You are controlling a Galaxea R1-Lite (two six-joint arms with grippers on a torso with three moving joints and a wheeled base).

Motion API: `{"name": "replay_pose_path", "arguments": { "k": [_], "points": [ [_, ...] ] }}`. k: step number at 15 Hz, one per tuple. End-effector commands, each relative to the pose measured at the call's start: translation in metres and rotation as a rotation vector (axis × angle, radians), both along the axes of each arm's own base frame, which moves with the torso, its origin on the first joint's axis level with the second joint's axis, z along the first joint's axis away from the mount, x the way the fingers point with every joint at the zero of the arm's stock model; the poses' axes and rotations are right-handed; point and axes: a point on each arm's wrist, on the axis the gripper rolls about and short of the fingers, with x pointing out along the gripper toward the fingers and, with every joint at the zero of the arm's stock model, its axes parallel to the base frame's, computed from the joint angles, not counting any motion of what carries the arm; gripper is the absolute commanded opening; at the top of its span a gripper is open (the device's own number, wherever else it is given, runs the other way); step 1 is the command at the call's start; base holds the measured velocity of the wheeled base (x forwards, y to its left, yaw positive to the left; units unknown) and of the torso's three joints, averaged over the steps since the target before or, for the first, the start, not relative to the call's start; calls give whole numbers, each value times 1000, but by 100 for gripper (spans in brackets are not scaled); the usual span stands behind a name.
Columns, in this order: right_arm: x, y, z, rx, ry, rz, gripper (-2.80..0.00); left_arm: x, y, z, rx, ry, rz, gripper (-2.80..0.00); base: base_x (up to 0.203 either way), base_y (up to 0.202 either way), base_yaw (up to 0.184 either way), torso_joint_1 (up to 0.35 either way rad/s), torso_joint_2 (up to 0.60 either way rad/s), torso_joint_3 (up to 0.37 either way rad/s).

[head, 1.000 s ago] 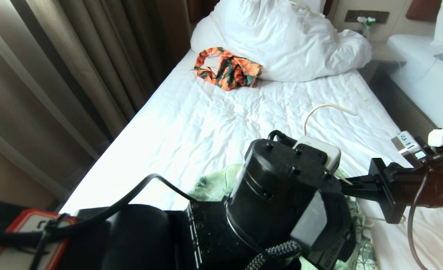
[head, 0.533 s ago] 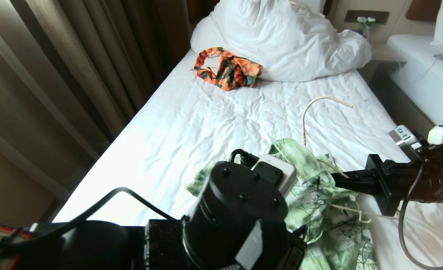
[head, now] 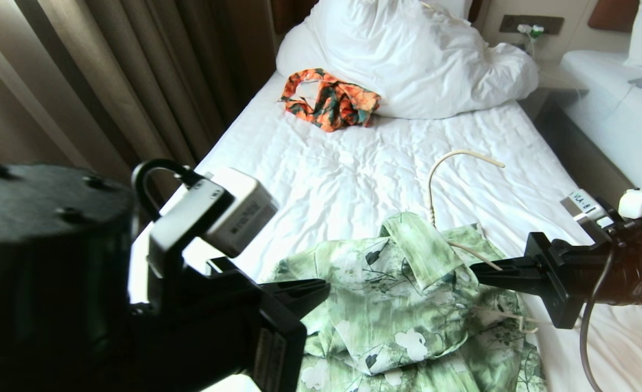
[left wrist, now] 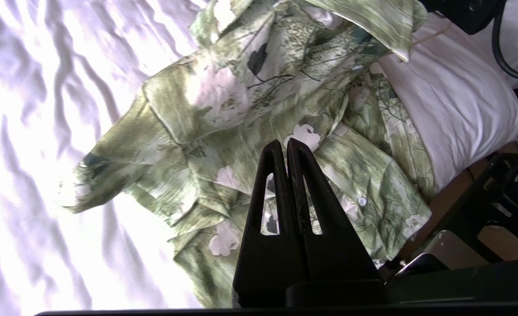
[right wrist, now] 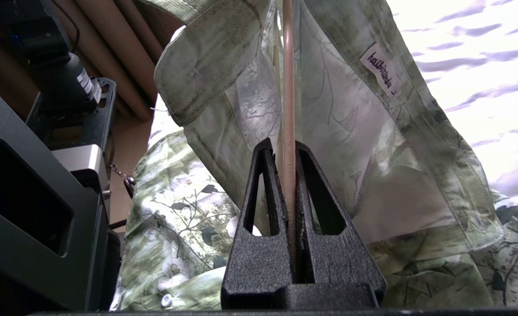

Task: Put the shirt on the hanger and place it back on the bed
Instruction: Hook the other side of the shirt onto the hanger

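Shirt (head: 397, 305) of mottled green with white flowers is spread in folds on the near part of the bed (head: 332, 179), close to its right edge, with the collar turned up toward the far side. From this collar the curved hook of the cream hanger (head: 451, 160) is seen to rise over the white sheet, while the rest of the frame is only partly hidden inside the cloth.

A thin bar of the hanger is clamped between the fingers of the right gripper (right wrist: 287, 149), which is brought in from the right at the collar; in the right wrist view the bar runs straight between the two black fingers, with the collar and a small label behind it. The left gripper (left wrist: 285, 145) is held above the left front of the shirt with its fingers pressed together and nothing is seen between them. In the head view the left arm (head: 81, 283) fills the near left corner and covers a part of the sheet and of the shirt's left sleeve.

Farther on the bed, an orange-and-teal garment (head: 329, 103) is laid against a heap of white pillow and duvet (head: 408, 60). Brown curtains (head: 109, 81) are hung along the left side. At the far right a second white bed (head: 615, 98) is partly seen
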Motion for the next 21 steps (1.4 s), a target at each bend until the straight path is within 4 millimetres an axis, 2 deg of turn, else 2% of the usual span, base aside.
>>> {"name": "replay_pose_path", "arguments": {
  "k": [1, 3, 7, 10, 12, 13, 16, 18, 21],
  "points": [
    [-5, 7, 5, 9, -3, 35, -280, -5, 32, 16, -44, -45, 38, -280, 0, 0, 0, 0, 0, 0],
    [-12, 14, 12, 25, 19, 58, -280, -5, 46, 20, -29, -74, 62, -280, 0, 0, 0, 0, 0, 0],
    [-20, 21, 7, 22, 39, 95, -280, -14, 65, 20, -19, -75, 71, -280, 0, 0, 0, 0, 0, 0],
    [-27, 31, 3, 17, 55, 139, -280, -19, 73, 23, -31, -87, 75, -280, 0, 0, 0, 0, 0, 0],
    [-32, 41, -1, 11, 71, 180, -280, -18, 71, 19, -26, -80, 70, -279, 0, 0, 0, 0, 0, 0],
    [-33, 43, -2, 7, 77, 183, -280, -15, 66, 15, -12, -68, 60, 0, 0, 0, 0, 0, 0, 0],
    [-35, 47, -3, 1, 80, 182, -280, -16, 58, 15, -21, -73, -51, 0, 0, 0, 0, 0, 0, 0],
    [-36, 48, -3, 1, 82, 188, -280, -10, 47, 9, 41, -87, -82, 0, 0, 0, 0, 0, 0, 0],
    [-36, 51, -5, -2, 90, 199, -280, 0, 32, 5, 30, -108, -91, 0, 0, 0, 0, 0, 0, 0]
  ]
}}
